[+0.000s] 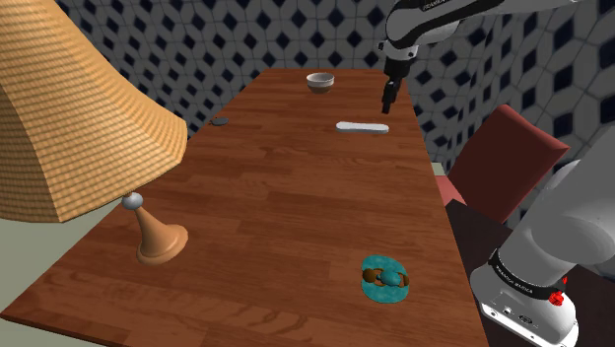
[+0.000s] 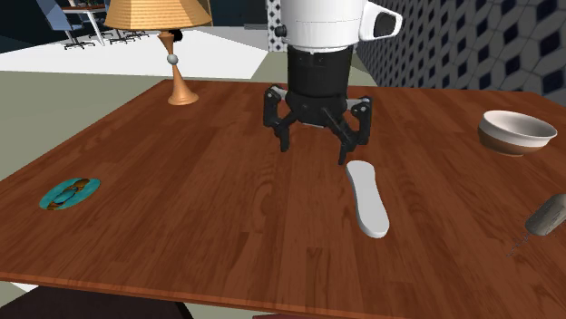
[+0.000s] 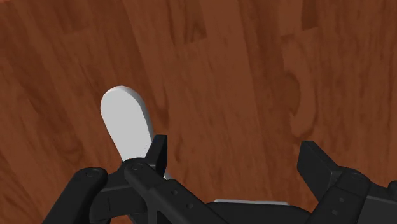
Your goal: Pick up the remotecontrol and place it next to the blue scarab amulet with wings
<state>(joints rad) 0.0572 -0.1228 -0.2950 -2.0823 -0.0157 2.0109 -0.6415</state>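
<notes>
**Open fingers above the remote, not yet centred on it**

The remote control [image 2: 367, 198] lies flat on the wooden tabletop [image 1: 276, 197], close to one long edge and toward the end where the bowl [image 1: 319, 82] stands. It is drawn as a plain pale grey bar with rounded ends. The gripper [image 2: 315, 145] hangs a little above the wood, near one end of the remote. Its fingers are spread wide and hold nothing. In the wrist view the remote runs beside and partly under one finger, not between the two, so I judge that the hand must shift sideways before it goes down.

The remote looks thin, stiff and probably light, so weight should be no problem. The difficulty is its low height, because the fingers must come down almost to the wood to reach its sides. Its surface seems smooth, so it may slip if it is taken near a rounded end. The better hold is across the narrow width, about the middle of its length.

The blue amulet [image 1: 384, 280] lies near the same long edge but toward the opposite end, well apart from the remote. A lamp [image 1: 158, 237] stands by the other long edge.
</notes>
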